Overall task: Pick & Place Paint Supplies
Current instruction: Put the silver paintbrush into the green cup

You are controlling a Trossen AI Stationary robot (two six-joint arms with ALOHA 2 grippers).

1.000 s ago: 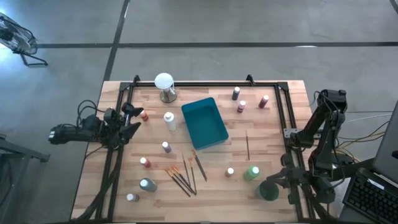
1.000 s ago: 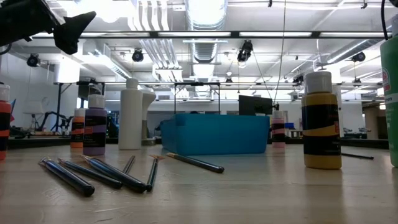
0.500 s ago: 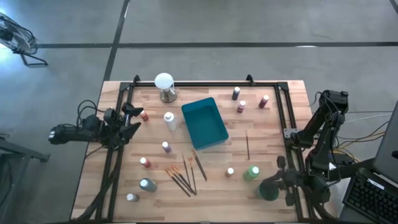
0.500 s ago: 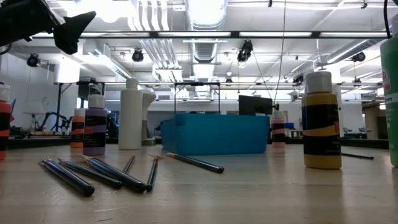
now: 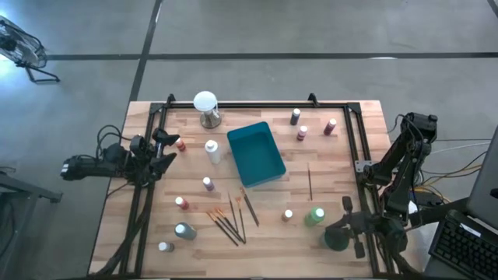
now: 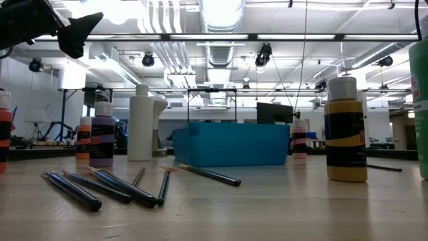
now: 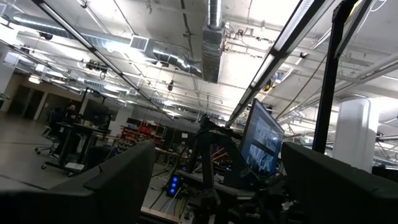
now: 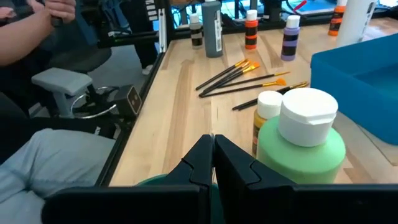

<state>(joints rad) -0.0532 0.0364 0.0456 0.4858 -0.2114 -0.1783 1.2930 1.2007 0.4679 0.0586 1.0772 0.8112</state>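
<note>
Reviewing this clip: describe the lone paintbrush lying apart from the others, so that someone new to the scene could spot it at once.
Start at the teal tray in the middle of the wooden table. On the right arm's side of the tray, a single thin dark brush lies alone on bare wood. The other brushes lie together in a fanned cluster off the tray's near corner, some with orange on them.

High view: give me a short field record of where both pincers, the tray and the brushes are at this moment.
left pincer: open, at the table's left edge, holding nothing
right pincer: shut, empty, near the front right corner beside the green bottle
teal tray: mid-table, nothing visible inside
brush cluster: loose on the wood in front of the tray
single brush: apart, right of the tray
</note>
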